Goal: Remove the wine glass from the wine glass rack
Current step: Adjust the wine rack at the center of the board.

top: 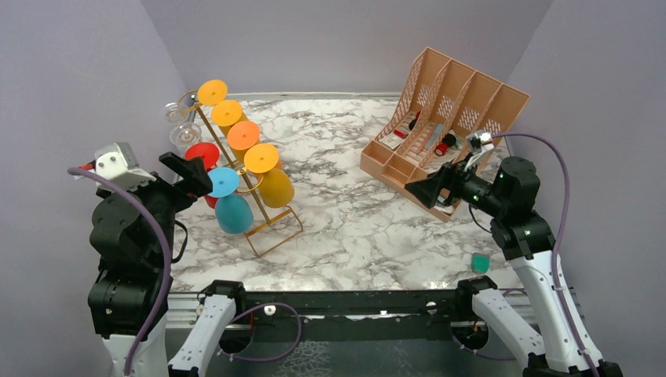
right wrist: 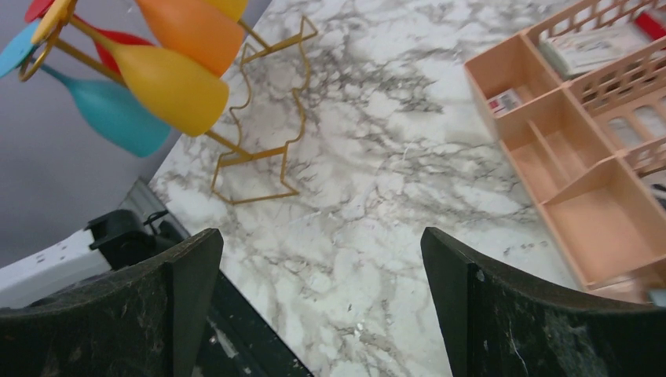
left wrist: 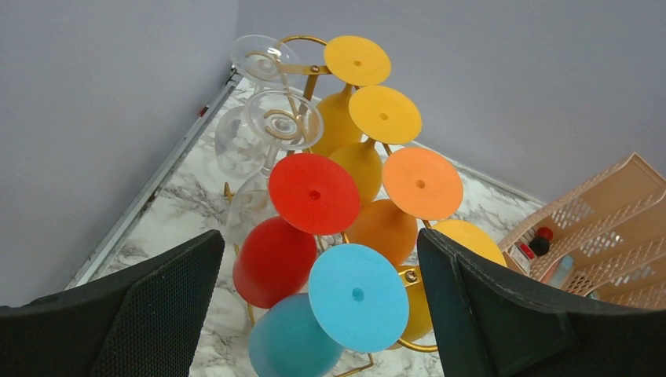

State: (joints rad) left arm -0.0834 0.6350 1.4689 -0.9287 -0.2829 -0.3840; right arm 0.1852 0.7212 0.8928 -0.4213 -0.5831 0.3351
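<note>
On gold rack (top: 279, 242), nr end, blue glass (top: 234, 214) inverted

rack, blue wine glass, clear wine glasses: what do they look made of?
Wine glass rack: thin gold wire bent into waves, most likely metal, with a light sheen.
Blue wine glass: opaque, matte, even colour; probably plastic or coated glass.
Clear wine glasses: transparent with bright rim glints; glass or clear plastic, cannot tell which.
</note>
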